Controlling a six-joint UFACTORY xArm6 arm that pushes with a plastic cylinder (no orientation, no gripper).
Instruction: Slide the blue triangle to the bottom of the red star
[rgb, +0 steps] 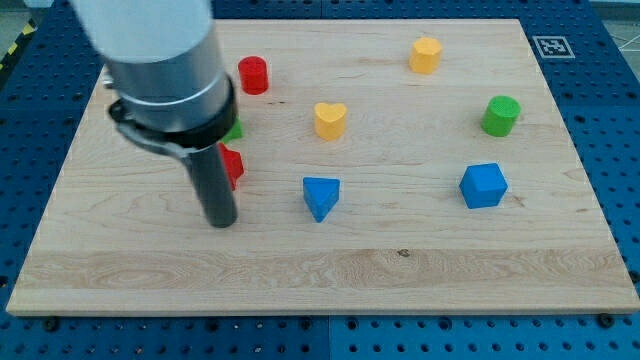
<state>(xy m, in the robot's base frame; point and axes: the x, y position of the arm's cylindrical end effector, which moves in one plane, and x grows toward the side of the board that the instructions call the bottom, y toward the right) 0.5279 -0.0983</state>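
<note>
- My tip (221, 222) rests on the tabletop (320, 275) in the left half, nearer the bottom edge than the top; the tool is a plain dark rod with nothing to open or close, and it holds nothing.
- The blue triangle (321, 196) lies near the middle of the tabletop, to the view's right of my tip and apart from it; bare wood shows between the two.
- The red star (232, 165) sits just above my tip and a little to its right, partly hidden behind the rod, so its shape is hard to make out; the triangle is to its right and slightly lower, well apart from it.
- A green block (234, 128) peeks out behind the arm's housing, just above the red star; its shape cannot be told.
- A red cylinder (253, 75) stands near the top edge, left of centre.
- A yellow heart (330, 119) lies above the blue triangle; a yellow block (425, 54) sits near the top edge, right of centre.
- A green cylinder (501, 115) stands near the right edge; a blue cube (484, 185) lies below it.
</note>
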